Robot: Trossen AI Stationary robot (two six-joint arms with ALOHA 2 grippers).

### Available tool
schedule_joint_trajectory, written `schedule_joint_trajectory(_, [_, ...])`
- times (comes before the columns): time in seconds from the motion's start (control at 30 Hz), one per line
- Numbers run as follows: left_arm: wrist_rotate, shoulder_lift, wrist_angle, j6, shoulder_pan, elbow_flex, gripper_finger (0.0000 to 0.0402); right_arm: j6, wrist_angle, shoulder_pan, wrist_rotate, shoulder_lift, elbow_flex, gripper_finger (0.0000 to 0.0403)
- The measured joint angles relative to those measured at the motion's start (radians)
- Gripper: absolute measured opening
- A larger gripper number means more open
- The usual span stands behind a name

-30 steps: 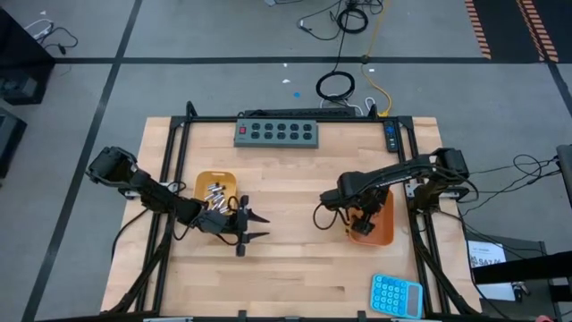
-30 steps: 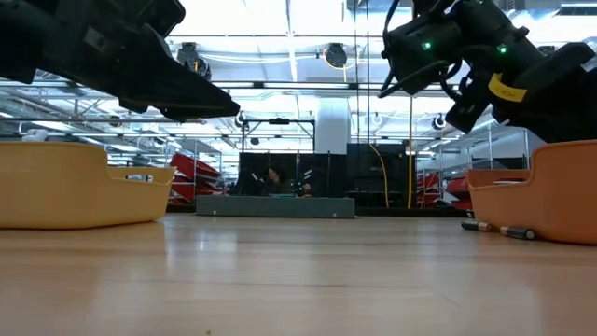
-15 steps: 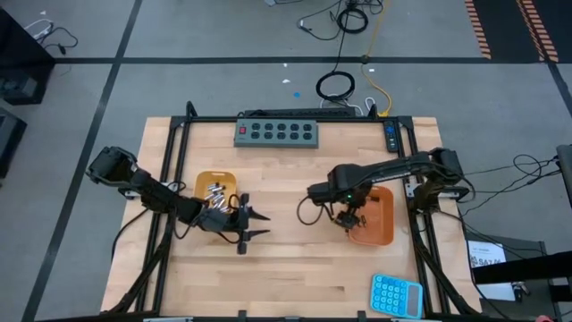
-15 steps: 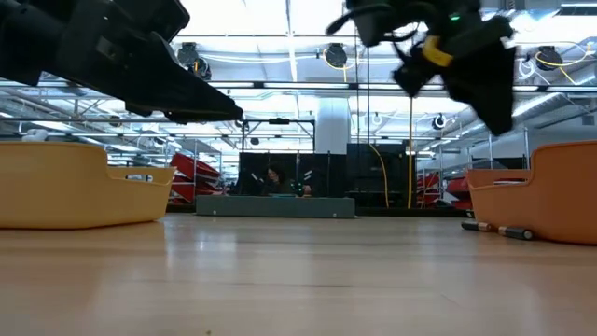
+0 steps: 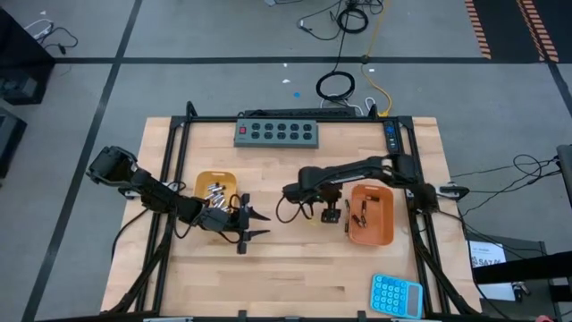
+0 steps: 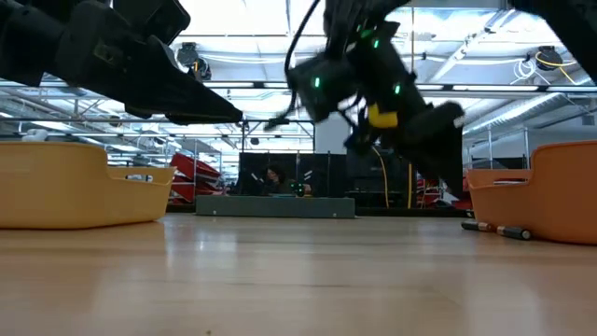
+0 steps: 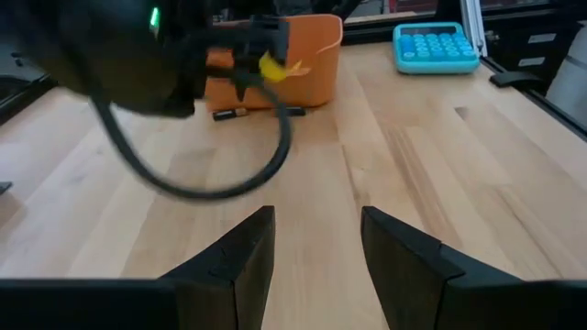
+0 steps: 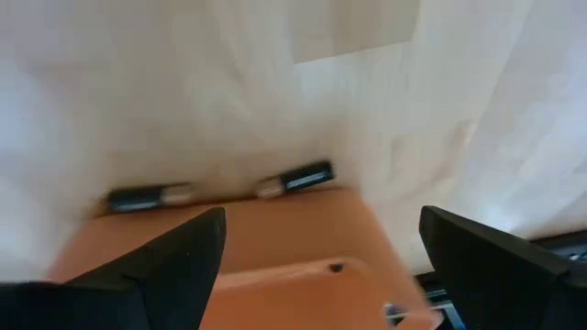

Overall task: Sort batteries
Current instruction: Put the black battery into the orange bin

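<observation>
My left gripper (image 5: 253, 225) hovers with fingers partly open, just beside the left orange plastic tray (image 5: 202, 183) that holds the shiny silver batteries (image 5: 214, 191). Bare wooden table (image 5: 286, 259) lies open in the middle. My right gripper (image 5: 330, 213), fingers wide and empty, hangs beside the right orange plastic tray (image 5: 380, 225); two dark batteries (image 8: 295, 179) lie against its wall. Its contents are a few more batteries.

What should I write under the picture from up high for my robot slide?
Two robot arms sort batteries: the partly open left gripper waits beside one orange tray, while the right gripper hangs beside the other tray.
</observation>
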Motion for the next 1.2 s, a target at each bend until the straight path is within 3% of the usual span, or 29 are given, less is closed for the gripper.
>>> schedule_joint_trajectory(0.37, [-0.024,0.0,-0.042,-0.002,0.0,0.0,0.0173,-0.131,-0.002,-0.072,0.013,0.112,0.0,0.0329])
schedule_joint_trajectory(0.57, [-0.025,0.0,-0.061,-0.022,0.0,0.0,0.0173,-0.164,-0.002,-0.052,-0.058,0.133,-0.003,0.0328])
schedule_joint_trajectory(1.0, [-0.038,0.0,-0.059,-0.028,-0.02,0.0,0.0173,-0.182,-0.001,-0.041,-0.038,0.132,-0.165,0.0328])
schedule_joint_trajectory(1.2, [-0.046,0.0,-0.059,-0.024,-0.02,0.0,0.0173,-0.189,0.03,-0.03,-0.034,0.132,-0.178,0.0328])
